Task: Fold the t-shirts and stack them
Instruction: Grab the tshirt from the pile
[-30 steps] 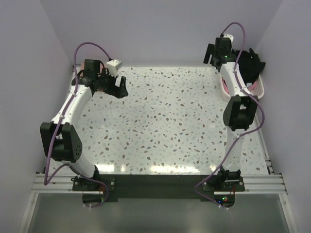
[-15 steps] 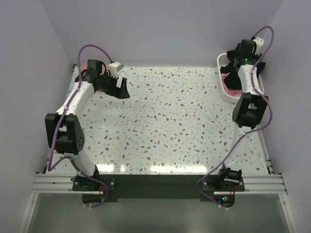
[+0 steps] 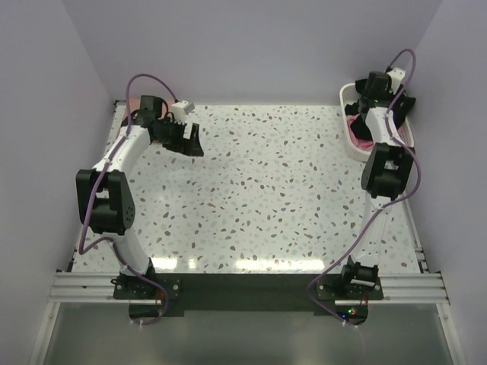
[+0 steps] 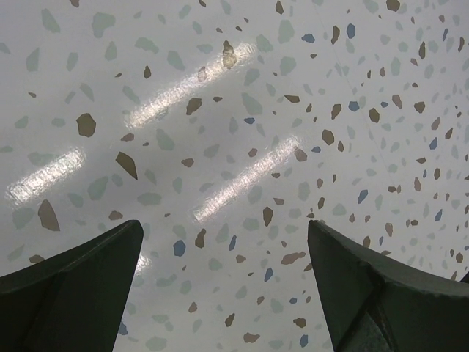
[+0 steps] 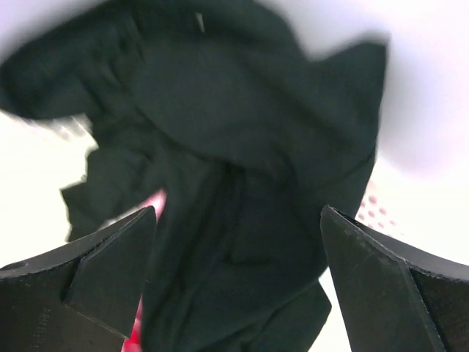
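With the right gripper (image 5: pixel 238 216) and left gripper (image 4: pixel 223 231) spread wide and empty, pinch the black shirt (image 5: pixel 242 147), light limp cloth, at a raised fold.

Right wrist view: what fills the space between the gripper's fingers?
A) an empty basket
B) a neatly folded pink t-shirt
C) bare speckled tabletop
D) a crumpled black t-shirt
D: the black t-shirt lies rumpled across the view, framed by the spread fingers of the right gripper.
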Controlling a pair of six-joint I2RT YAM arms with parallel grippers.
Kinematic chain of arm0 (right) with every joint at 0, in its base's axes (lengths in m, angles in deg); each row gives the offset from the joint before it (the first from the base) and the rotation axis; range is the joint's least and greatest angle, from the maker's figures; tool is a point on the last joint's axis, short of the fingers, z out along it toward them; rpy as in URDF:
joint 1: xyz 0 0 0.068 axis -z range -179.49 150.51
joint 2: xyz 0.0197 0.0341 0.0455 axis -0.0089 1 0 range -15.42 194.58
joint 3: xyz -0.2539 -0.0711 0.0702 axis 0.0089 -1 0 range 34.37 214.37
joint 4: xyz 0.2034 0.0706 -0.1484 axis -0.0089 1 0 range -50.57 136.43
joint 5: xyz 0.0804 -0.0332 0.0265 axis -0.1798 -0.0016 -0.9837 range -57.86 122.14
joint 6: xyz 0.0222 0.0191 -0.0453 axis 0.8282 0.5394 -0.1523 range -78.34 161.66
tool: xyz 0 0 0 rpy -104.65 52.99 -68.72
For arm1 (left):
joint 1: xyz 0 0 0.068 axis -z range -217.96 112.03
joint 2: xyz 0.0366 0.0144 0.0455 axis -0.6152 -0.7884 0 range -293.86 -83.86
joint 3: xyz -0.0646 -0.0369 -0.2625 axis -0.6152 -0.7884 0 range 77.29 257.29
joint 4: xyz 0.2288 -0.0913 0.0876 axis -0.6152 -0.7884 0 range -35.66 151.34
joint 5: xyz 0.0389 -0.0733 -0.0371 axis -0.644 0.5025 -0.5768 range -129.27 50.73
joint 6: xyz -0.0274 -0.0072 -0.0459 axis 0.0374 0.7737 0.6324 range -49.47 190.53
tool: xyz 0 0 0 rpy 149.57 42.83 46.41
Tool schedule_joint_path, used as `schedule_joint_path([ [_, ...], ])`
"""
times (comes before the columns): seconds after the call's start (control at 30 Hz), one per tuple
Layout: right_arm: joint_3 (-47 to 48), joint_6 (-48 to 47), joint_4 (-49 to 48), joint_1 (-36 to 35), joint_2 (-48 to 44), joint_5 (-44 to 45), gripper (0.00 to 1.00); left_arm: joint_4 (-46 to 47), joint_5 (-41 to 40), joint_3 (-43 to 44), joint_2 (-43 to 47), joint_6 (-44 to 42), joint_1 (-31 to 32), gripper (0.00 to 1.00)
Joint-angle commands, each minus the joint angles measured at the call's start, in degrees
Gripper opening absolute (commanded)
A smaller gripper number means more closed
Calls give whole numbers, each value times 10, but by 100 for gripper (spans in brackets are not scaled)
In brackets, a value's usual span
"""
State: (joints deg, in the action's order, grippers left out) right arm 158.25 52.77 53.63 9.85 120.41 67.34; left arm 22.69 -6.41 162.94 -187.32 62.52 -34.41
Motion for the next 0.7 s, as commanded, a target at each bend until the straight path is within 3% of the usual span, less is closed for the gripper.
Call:
schedule_joint_path([
  [0.0, -28, 17, -8, 1, -1, 16, 97, -5, 12, 31, -6, 11, -7, 100],
  [0.23, -36, 21, 16, 5, 27, -10, 97, -11, 12, 38, -16, 13, -7, 100],
  [0.43, -36, 24, 19, 5, 41, -20, 86, -17, 8, 33, -11, 10, -7, 100],
  [0.53, -35, 23, 20, 7, 39, -23, 67, -16, 4, 32, -10, 12, -7, 100],
  [0.57, -34, 24, 24, 8, 39, -24, 50, -16, 4, 32, -10, 12, -7, 100],
  [0.63, -34, 26, 29, 9, 30, -38, 30, -17, 4, 33, -7, 12, -7, 100],
  [0.67, -35, 27, 35, 11, 24, -50, 14, -17, 3, 31, -5, 12, -7, 100],
])
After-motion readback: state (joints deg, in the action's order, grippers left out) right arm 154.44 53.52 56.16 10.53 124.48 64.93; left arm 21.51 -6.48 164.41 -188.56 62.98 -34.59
